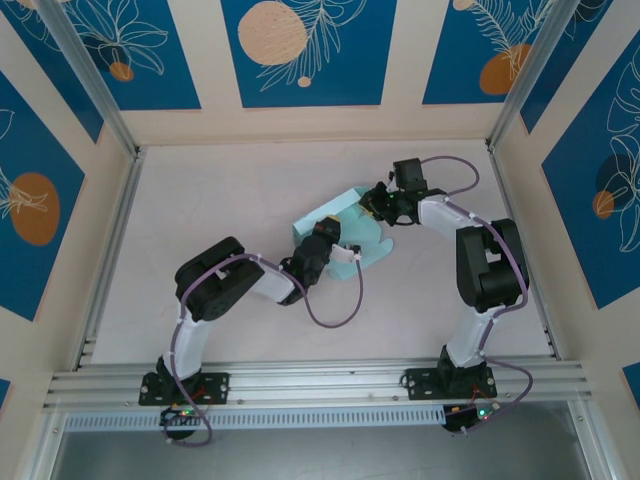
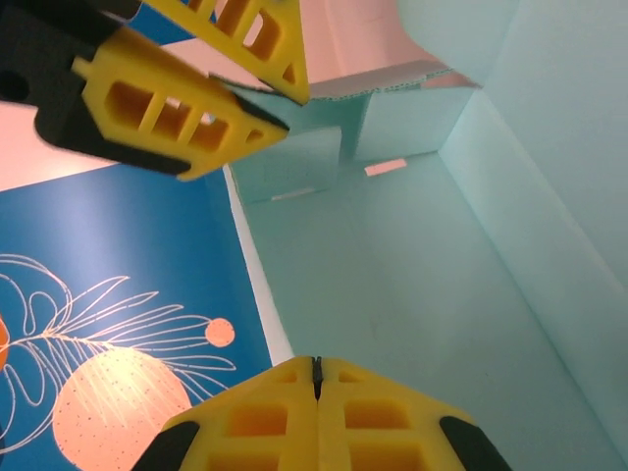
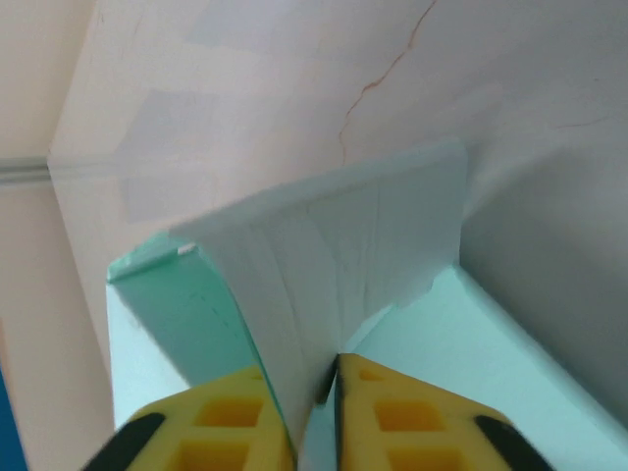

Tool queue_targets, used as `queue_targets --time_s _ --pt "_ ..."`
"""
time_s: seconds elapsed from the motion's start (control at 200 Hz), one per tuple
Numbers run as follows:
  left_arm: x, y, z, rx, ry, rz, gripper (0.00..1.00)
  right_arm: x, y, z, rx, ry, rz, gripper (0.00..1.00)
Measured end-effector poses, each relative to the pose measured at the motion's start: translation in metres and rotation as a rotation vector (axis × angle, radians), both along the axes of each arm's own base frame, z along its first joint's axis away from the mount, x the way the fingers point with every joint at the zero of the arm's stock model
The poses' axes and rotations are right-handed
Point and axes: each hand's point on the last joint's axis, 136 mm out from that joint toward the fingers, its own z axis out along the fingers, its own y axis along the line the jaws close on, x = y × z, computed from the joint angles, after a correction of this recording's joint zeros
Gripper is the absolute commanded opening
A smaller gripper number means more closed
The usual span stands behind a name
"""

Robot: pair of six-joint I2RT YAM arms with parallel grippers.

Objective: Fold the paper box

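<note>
Lying partly opened near the middle of the pale table, the paper box showed mint card with a raised wall on its far-left side and rounded flaps spread toward the near right. Both arms reached inward to it: the left gripper met the box from the near left, and the right gripper met it from the far right, touching its far edge. From the left wrist, the left gripper had its yellow fingers pressed flat together along a thin seam, pointing into the box's mint interior; whether any card was caught between them I could not tell. Beyond, the right gripper came in from the upper left over the box's far wall, with a blue wall panel behind. From the right wrist, the right gripper had its fingers a narrow slit apart, with a pale upright flap of the box standing in that slit. The flap lay against the left finger, with a dark sliver beside the other. I could not tell whether the flap was squeezed or merely stood between them. Mint card spread below to the right.
</note>
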Motion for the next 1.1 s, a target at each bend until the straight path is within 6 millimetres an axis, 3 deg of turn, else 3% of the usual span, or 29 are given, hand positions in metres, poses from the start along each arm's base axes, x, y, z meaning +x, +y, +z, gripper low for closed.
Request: queue_targets --time_s 0.1,0.25,0.57,0.675,0.77,0.92,1.015,1.1 --pt "-0.003 -0.002 -0.017 0.042 0.036 -0.014 0.00 -0.009 0.007 0.001 -0.018 -0.020 0.057 0.42" --pt "-0.005 -0.001 -0.034 0.084 0.072 -0.022 0.00 -0.023 0.007 0.011 -0.034 -0.059 0.104 0.44" --pt "-0.006 -0.001 -0.035 0.083 0.080 -0.021 0.00 -0.031 -0.020 0.016 -0.067 -0.093 0.095 0.42" --pt "-0.006 -0.001 -0.023 0.030 0.125 -0.006 0.00 -0.032 -0.023 0.015 -0.092 -0.103 0.116 0.42" --pt "-0.007 -0.002 0.021 -0.109 0.182 0.012 0.00 -0.031 -0.025 0.017 -0.120 -0.112 0.128 0.42" --pt "0.006 -0.005 0.148 -0.476 0.292 0.011 0.19 -0.035 -0.026 0.015 -0.152 -0.104 0.138 0.42" --pt "0.035 0.014 0.221 -0.704 0.396 0.047 0.37 -0.042 -0.024 0.015 -0.175 -0.092 0.150 0.42" --pt "0.072 0.046 0.248 -0.829 0.505 0.122 0.47 -0.049 -0.017 0.014 -0.189 -0.078 0.171 0.42"
